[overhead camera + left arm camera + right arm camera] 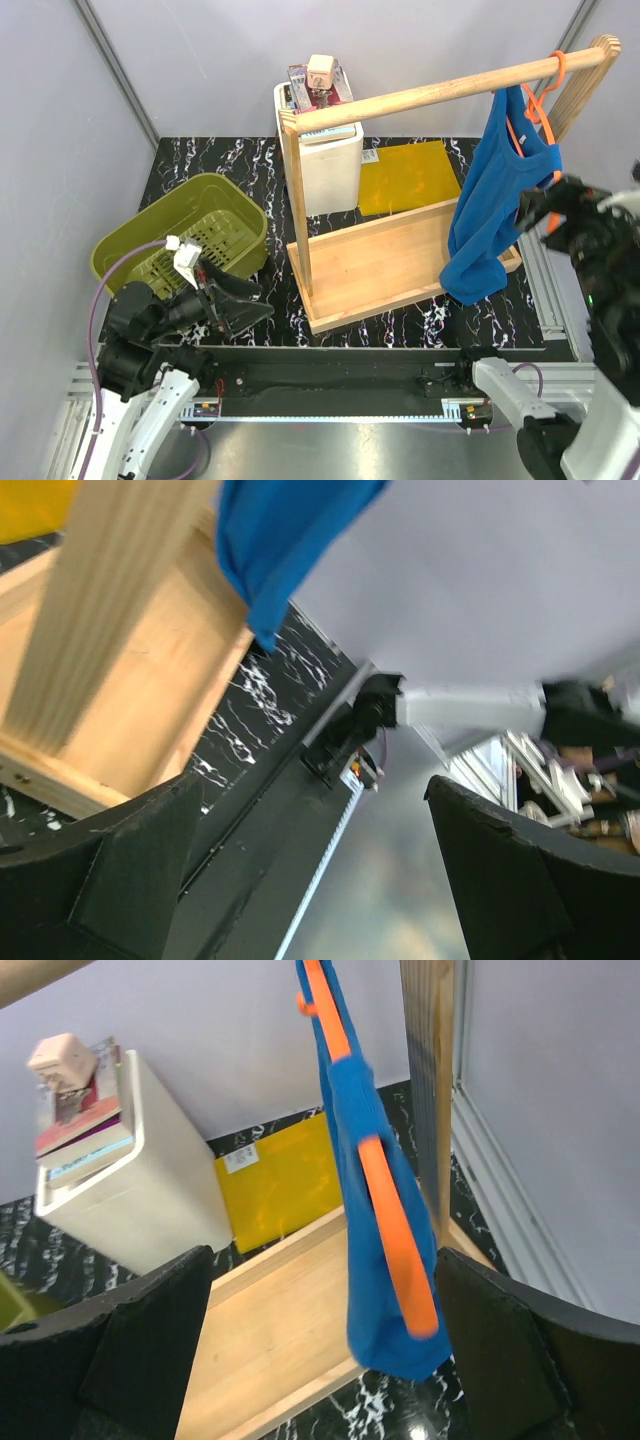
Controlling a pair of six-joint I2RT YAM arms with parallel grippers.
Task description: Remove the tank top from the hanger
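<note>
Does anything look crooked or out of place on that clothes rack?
Yes: the tank top hangs lopsided at the right end of the rail. The orange hanger tilts steeply, so the fabric bunches to one side and sags toward the wooden base.

You have one tank top (485,220), one hanger (390,1220), one green basket (190,185), one yellow mat (408,175) — and one white bin (330,170).

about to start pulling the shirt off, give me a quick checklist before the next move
1. Tank top hangs on hanger: ok
2. Hanger hook over wooden rail: ok
3. Right gripper open: ok
4. Right gripper faces the tank top, fabric in line with its gap: ok
5. Left gripper open, beside green basket: ok
6. Right gripper touching fabric: cannot tell
</note>
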